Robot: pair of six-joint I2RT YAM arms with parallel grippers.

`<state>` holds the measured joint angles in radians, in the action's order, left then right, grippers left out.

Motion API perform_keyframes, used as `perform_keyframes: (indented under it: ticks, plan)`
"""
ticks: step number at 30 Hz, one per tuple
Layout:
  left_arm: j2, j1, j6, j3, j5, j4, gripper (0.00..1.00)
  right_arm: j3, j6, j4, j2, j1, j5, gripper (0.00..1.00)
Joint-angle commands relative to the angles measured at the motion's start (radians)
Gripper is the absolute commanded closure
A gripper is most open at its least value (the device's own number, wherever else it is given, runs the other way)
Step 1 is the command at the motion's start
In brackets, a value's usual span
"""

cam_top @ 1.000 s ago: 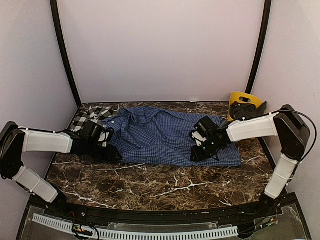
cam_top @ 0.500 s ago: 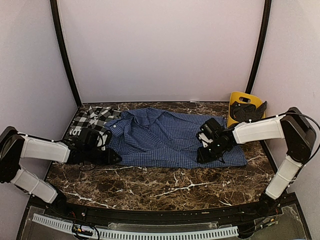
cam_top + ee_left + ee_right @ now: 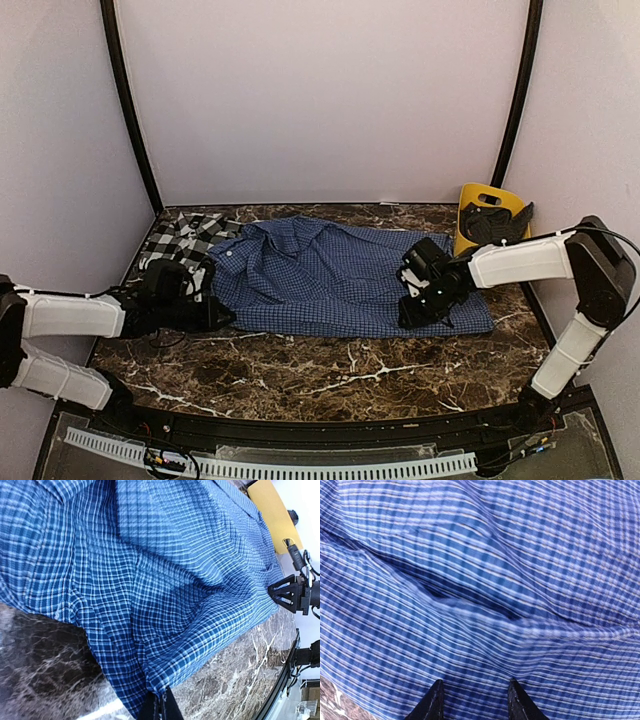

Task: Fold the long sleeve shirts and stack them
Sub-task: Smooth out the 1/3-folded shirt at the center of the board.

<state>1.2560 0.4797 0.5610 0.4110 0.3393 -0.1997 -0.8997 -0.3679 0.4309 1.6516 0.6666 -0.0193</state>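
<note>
The blue check shirt [image 3: 330, 280] lies spread across the middle of the marble table [image 3: 330, 375]. My left gripper [image 3: 225, 318] is at its near left corner, shut on the hem [image 3: 161, 702], and the cloth fans out from the pinch. My right gripper [image 3: 408, 318] rests low on the shirt's right part, fingertips apart with flat fabric [image 3: 495, 580] under them and nothing pinched [image 3: 475, 695]. The black-and-white plaid shirt [image 3: 185, 238] lies bunched at the back left, partly under the blue shirt's collar side.
A yellow bin [image 3: 478, 192] with a dark object in it stands at the back right corner, also visible in the left wrist view as the yellow bin [image 3: 272, 505]. Curved black frame posts rise at both back corners.
My left gripper has shut on the blue shirt's hem. The right gripper slid a little right. The shirt lies flatter and more of the plaid shirt shows.
</note>
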Motion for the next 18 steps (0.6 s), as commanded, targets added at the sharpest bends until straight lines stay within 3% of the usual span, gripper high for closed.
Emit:
perform_keyframes:
  ticks: [1, 6, 13, 15, 18]
  plan:
    - [-0.143, 0.000, -0.002, 0.023, -0.129, 0.228, 1.00, 0.023, -0.006, 0.089, -0.030, -0.007, -0.027, 0.59]
    - [-0.239, 0.043, 0.052, 0.013, -0.208, 0.345, 1.00, 0.026, -0.006, 0.102, -0.044, -0.006, -0.027, 0.58]
    - [-0.205, 0.137, 0.142, -0.028, -0.270, 0.410, 1.00, 0.005, 0.005, 0.124, -0.054, -0.005, -0.037, 0.58]
    - [-0.234, 0.154, 0.162, -0.036, -0.290, 0.423, 0.91, -0.007, 0.011, 0.131, -0.058, -0.005, -0.043, 0.57]
    - [-0.296, 0.157, 0.153, -0.025, -0.324, 0.414, 0.68, -0.031, 0.023, 0.141, -0.052, -0.006, -0.049, 0.57]
